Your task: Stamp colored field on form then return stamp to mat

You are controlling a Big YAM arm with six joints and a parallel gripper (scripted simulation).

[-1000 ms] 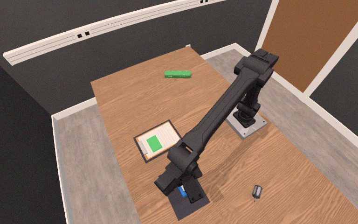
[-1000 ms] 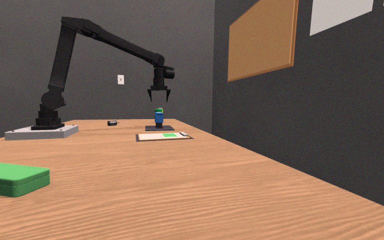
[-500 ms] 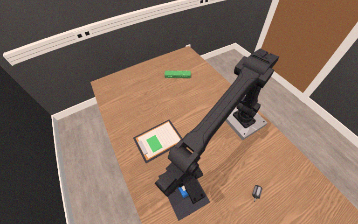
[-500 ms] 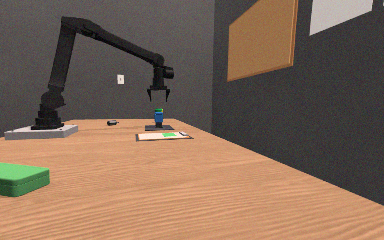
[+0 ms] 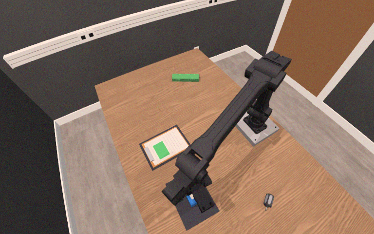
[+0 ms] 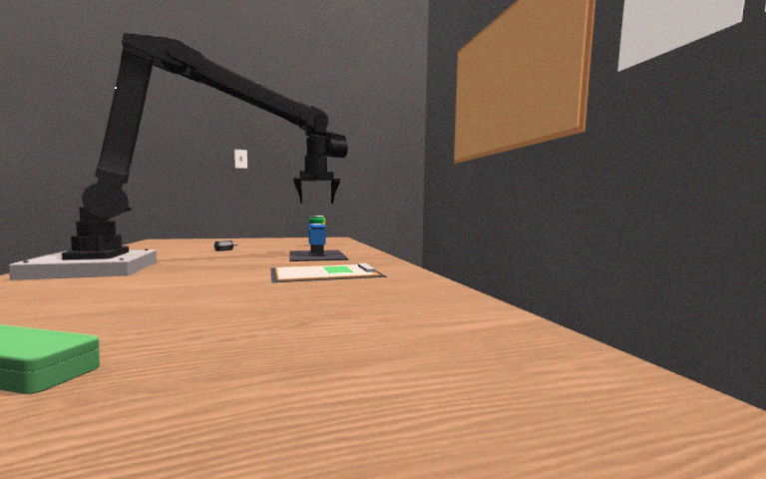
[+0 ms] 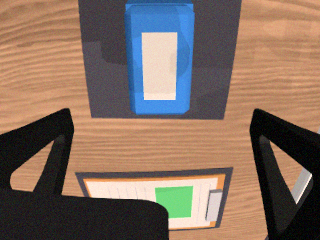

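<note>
We see the claw point(image 6: 316, 196) wide open and empty, hanging above the blue stamp point(image 6: 316, 234), which stands upright on the dark mat point(image 6: 333, 255).

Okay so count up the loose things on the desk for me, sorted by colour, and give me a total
Green: 2, the flat case and a thing standing behind the stamp
Blue: 1, the stamp, upright under the open jaws
Dark grey or black: 2, the mat and a small car key fob
Orange-edged with a green field: 1, the clipboard form
Total: 6
</note>
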